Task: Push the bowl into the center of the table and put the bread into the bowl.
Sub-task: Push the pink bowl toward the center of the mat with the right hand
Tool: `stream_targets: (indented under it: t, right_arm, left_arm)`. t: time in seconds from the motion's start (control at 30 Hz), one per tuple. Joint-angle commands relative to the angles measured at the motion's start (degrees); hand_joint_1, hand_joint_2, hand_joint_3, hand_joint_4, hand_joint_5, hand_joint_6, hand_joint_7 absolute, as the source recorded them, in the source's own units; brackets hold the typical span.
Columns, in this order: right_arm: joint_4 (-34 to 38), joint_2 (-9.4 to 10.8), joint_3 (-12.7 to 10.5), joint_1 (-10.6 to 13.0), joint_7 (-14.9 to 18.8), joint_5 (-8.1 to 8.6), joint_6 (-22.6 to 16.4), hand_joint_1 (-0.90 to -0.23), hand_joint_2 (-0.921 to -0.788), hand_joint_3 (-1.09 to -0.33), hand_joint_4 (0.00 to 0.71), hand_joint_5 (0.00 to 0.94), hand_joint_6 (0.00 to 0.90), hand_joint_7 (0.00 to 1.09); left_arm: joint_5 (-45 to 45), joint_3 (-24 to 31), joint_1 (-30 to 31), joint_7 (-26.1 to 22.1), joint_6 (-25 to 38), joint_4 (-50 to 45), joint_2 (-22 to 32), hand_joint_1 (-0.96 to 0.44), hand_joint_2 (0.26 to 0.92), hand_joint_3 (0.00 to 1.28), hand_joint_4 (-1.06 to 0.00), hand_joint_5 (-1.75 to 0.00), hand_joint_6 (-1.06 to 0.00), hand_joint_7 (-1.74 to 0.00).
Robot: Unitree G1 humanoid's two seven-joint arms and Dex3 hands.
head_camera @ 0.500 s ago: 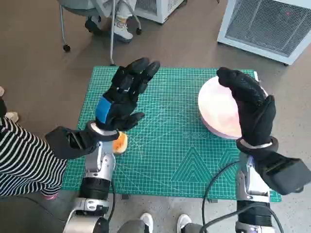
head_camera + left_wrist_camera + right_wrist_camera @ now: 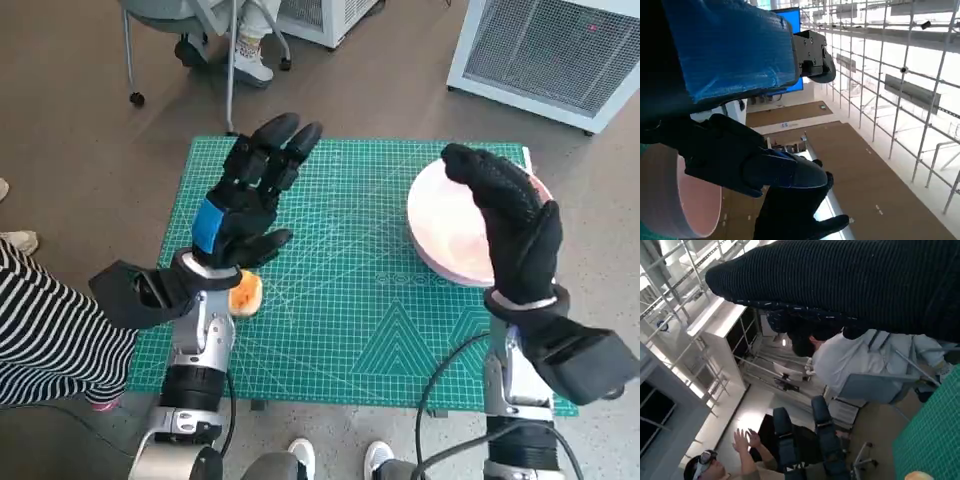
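The pink bowl (image 2: 455,228) sits near the table's far right corner, on the green cutting mat (image 2: 350,300) that covers the table. The right hand (image 2: 510,225) hovers above the bowl's right side, fingers straight and holding nothing. The bread (image 2: 245,294) lies near the mat's left edge, partly hidden under the left hand (image 2: 250,200), which hovers above it with fingers spread wide, empty. The mat's faint print cannot be read.

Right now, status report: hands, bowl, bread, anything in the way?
Left hand open above the mat, holding nothing. Right hand open over the bowl, at the table's right side. Bread beside the left wrist, untouched. Nothing between bowl and center.
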Motion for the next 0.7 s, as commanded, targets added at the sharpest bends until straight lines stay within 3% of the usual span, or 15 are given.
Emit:
stream_targets:
  t: [0.03, 0.7]
  right_arm:
    - [0.35, 0.15, 0.25, 1.11, 0.05, -0.04, 0.59, -0.681, -0.921, -0.743, 0.17, 0.0, 0.091, 0.37]
    - [0.34, 0.13, 0.71, 0.92, 0.56, 0.61, 1.48, -0.681, -0.921, -0.747, 0.167, 0.0, 0.085, 0.38]
  left_arm:
    - [0.54, 0.05, 0.33, 0.45, -0.9, -0.14, 0.35, -0.61, 0.921, 0.3, 0.0, -0.2, 0.0, -0.47]
    - [0.37, -0.48, 1.66, 1.42, -0.21, -2.02, 0.43, -0.6, 0.921, 0.31, 0.0, -0.19, 0.0, -0.46]
